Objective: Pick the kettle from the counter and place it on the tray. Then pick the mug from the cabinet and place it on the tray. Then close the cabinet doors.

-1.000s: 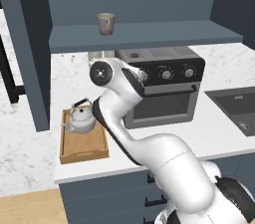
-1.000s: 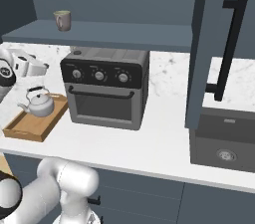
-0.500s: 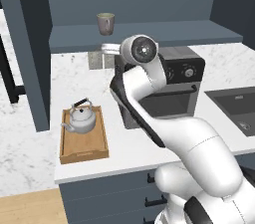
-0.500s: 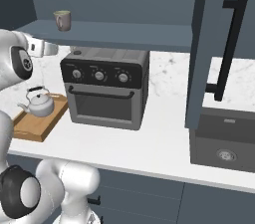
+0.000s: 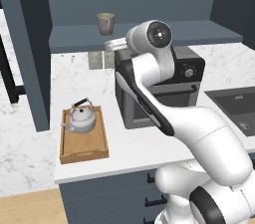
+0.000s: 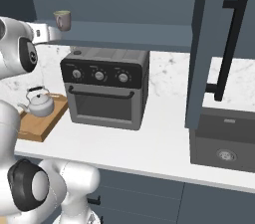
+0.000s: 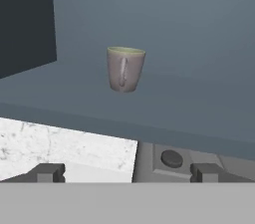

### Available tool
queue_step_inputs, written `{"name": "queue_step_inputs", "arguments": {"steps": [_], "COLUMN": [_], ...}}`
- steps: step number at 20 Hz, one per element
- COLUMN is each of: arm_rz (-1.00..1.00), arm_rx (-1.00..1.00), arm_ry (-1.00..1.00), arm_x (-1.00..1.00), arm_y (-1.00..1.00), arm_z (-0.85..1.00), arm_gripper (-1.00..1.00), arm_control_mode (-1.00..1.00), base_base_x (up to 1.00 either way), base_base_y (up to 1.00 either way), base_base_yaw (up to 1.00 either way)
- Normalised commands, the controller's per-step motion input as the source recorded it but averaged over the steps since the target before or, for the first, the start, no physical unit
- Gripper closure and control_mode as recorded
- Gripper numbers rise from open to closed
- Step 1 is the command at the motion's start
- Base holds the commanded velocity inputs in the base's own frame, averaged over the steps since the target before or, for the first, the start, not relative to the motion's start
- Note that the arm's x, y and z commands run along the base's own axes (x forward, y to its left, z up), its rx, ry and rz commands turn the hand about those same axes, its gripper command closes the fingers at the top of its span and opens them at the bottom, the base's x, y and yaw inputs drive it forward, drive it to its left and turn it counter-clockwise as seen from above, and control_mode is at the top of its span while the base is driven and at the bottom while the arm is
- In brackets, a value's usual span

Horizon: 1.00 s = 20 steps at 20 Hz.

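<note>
1. Rendered kitchen: white marble counter (image 5: 30, 158) over blue-grey drawers, black countertop oven (image 6: 105, 86) at centre, sink (image 6: 226, 138) to the oven's right, open slate-blue cabinet (image 5: 149, 34) above with one shelf.
2. Kettle (image 5: 81, 117) already on the wooden tray (image 5: 83, 151), left of the oven; first step judged done.
3. Mug (image 7: 124, 67) upright on the cabinet shelf, above and left of the oven, handle turned toward the hand camera, nothing touching it.
4. Gripper (image 7: 127, 172) at about shelf level, just above the oven's top left corner, near the mug but apart from it; jaws spread fully wide, nothing held.
5. Handling, as a judgement: small, light, rigid ceramic; smooth glazed wall likely slippery; chipping possible if knocked against the shelf edge. Best hold across the body from both sides, or on the rim beside the handle, leaving the handle clear of the fingers.
6. Cabinet door (image 6: 214, 54) open, standing right of the oven, black bar handle facing out; closing not yet done.
7. Against a second ago: arm swung up from over the tray to the shelf front; kettle, tray and mug unmoved; jaws as wide as then.
</note>
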Motion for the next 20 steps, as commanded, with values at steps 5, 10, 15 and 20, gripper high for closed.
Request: {"name": "queue_step_inputs", "arguments": {"steps": [5,10,15,20], "arm_rz": [0.00,0.00,0.00,0.00], "arm_rx": [0.00,0.00,0.00,0.00], "arm_ry": [0.01,0.01,0.00,0.00], "arm_x": [0.02,0.05,0.00,0.03], "arm_y": [0.01,0.00,0.00,0.00], "arm_z": [0.00,0.00,0.00,0.01], "arm_gripper": [-1.00,-1.00,-1.00,-1.00], "arm_control_mode": [-1.00,-1.00,-1.00,-1.00], "base_base_x": [0.00,0.00,0.00,0.00], "base_base_y": [0.00,0.00,0.00,0.00], "base_base_yaw": [0.00,0.00,0.00,0.00]}}
